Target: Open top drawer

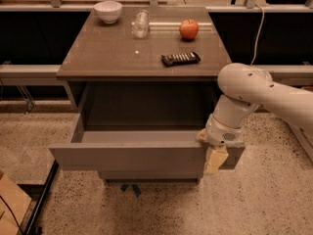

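The top drawer stands pulled far out of the cabinet, its flat grey-brown front panel toward me and its deep grey box empty inside. Below it the narrower front of a lower drawer shows, pushed in. My gripper is at the right end of the top drawer's front panel, with a pale yellowish finger lying over the front face and the wrist over the panel's top edge. The white arm comes in from the right.
On the cabinet top stand a white bowl, a clear glass, a red apple and a dark bar-shaped packet. A black rail and a cardboard corner lie on the speckled floor at left.
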You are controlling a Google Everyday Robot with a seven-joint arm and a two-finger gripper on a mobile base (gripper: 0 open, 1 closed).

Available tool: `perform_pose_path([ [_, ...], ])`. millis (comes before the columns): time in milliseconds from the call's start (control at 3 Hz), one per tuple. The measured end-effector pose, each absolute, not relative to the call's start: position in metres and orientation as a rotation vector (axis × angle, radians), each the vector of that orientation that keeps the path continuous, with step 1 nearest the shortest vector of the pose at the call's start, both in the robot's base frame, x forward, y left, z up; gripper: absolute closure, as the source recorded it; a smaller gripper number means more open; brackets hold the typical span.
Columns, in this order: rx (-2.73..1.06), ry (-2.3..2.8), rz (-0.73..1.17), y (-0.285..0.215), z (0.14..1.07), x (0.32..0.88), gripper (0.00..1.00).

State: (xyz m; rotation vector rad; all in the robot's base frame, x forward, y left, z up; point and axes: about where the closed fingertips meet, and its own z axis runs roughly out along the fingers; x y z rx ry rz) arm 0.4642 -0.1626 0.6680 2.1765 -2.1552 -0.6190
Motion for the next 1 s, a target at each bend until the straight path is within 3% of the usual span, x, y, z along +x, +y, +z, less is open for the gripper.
perform_pose_path([
  [667,2.176,-2.155,-0.62,-0.1622,0.6675,0.4648,1.0],
  [1000,2.176,-2.155,-0.62,-0.1622,0.6673,0.4648,0.0],
])
